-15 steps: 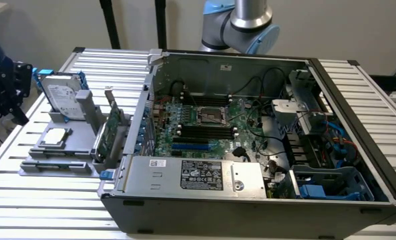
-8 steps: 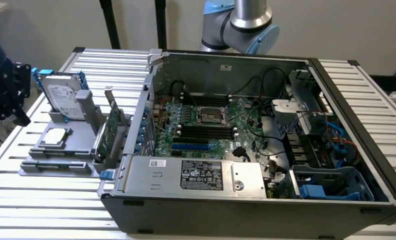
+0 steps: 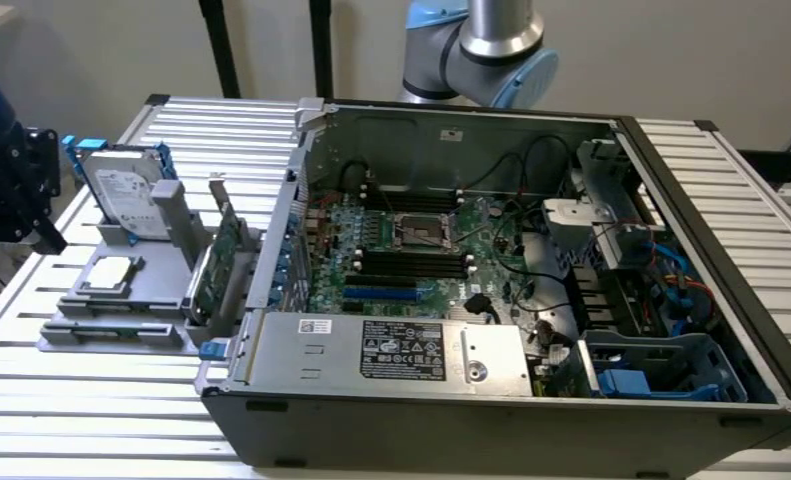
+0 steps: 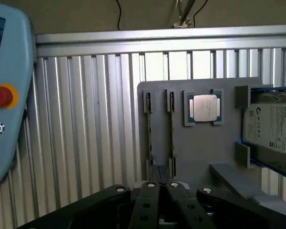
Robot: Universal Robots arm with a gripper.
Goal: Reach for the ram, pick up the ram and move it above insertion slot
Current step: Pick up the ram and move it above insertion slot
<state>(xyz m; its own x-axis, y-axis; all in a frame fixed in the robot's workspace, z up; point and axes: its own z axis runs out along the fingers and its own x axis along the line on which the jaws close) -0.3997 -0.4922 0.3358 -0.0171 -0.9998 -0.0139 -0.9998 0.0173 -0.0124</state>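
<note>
An open computer case (image 3: 502,430) lies on its side on a slatted metal table (image 3: 88,420). Inside it, a green motherboard (image 3: 409,270) carries a square processor socket (image 3: 419,232) near its middle, with black cables running across the board. A silver power supply (image 3: 395,350) with a black label sits along the near edge, and a blue plastic drive cage (image 3: 662,370) fills the corner at the exterior view's right. At the exterior view's left, just beside the case, stands a grey holder (image 3: 115,335). It carries a hard drive (image 3: 122,195) propped upright, a processor (image 3: 111,273) lying flat, and a broad green expansion card (image 3: 219,265) standing on edge.
</note>
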